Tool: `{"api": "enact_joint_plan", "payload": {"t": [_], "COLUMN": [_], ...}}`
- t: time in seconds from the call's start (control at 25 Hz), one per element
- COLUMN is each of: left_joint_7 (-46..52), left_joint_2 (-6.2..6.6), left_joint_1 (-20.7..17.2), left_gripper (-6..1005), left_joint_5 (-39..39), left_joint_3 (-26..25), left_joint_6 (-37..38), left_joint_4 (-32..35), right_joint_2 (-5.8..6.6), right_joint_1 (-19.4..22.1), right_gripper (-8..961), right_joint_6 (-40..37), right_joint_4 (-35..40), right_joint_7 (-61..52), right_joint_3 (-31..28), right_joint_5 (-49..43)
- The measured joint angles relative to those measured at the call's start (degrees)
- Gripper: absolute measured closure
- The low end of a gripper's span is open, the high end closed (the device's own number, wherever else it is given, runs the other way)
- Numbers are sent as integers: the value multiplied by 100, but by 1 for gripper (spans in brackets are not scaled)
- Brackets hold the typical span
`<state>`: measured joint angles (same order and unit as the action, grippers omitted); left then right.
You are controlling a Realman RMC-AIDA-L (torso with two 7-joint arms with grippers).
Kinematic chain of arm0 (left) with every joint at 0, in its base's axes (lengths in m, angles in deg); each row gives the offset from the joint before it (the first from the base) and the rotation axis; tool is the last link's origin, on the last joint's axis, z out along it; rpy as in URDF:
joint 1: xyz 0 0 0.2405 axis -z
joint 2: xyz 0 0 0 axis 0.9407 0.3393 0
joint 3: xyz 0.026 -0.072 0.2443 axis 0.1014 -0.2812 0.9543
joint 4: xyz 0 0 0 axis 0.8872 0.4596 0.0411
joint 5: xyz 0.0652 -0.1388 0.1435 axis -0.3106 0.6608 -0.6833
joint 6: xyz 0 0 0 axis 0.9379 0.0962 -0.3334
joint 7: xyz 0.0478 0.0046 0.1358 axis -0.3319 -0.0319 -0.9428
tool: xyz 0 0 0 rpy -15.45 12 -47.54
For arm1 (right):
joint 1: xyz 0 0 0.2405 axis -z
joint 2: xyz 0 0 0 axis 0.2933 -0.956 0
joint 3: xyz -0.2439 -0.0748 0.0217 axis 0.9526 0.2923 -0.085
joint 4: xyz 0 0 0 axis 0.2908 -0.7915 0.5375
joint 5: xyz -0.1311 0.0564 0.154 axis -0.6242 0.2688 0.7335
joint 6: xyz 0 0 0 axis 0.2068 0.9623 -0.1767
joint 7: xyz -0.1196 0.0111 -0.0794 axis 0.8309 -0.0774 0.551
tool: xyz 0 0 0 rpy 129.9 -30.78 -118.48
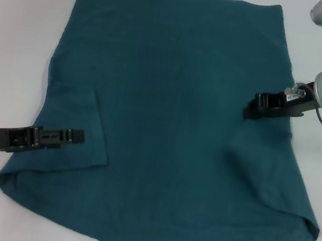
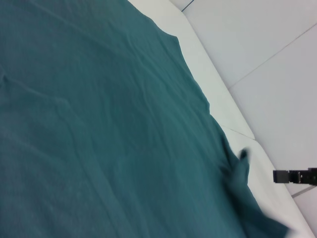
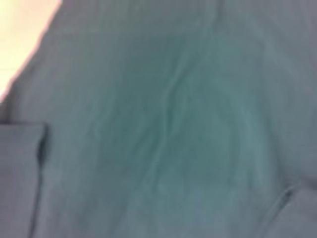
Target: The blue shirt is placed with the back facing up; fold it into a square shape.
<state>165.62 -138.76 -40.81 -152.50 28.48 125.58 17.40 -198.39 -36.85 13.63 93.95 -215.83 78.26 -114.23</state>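
The blue shirt (image 1: 172, 128) lies flat on the white table with its plain side up. Its hem is at the far edge and both sleeves are folded inward onto the body. My left gripper (image 1: 79, 136) reaches in from the left, low over the folded left sleeve (image 1: 76, 112). My right gripper (image 1: 248, 109) comes in from the right, over the shirt's right side just above the folded right sleeve (image 1: 258, 168). The left wrist view shows the shirt (image 2: 99, 124) with the right gripper (image 2: 277, 176) far off beyond it. Teal cloth (image 3: 173, 124) fills the right wrist view.
The white table (image 1: 13, 40) shows bare on both sides of the shirt and along the near edge. In the left wrist view the table's edge (image 2: 233, 99) runs beside a pale tiled floor (image 2: 267, 44).
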Motion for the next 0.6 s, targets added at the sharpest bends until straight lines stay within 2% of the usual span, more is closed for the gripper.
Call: {"api": "enact_joint_plan", "payload": {"t": [0.2,0.32,0.44,0.56,0.6], "left_joint_7": [0,0,136,669,836], "left_joint_2": [25,28,62,143,157], "left_joint_1": [0,0,0,-61,-82], "left_gripper": [123,123,123,123,123], "left_joint_5": [-14,-13,4,6,-4], "left_joint_3": [0,0,-10,-25,-57], "left_joint_6": [-10,-23,-7,121,182], "left_joint_4": [-50,-52,-53,-21,0], "right_joint_2": [106,146,184,278,318], "right_joint_1": [118,173,277,411,461], "right_gripper": [801,589,462,336,329], "right_joint_6": [-123,-161,-270,-504,-603], "right_joint_4": [-37,-57,-13,10,15], "right_joint_7": [134,163,259,464,516], "right_joint_3": [-5,-6,-17,-107,-144], "right_joint_5": [454,467,577,862,991]}}
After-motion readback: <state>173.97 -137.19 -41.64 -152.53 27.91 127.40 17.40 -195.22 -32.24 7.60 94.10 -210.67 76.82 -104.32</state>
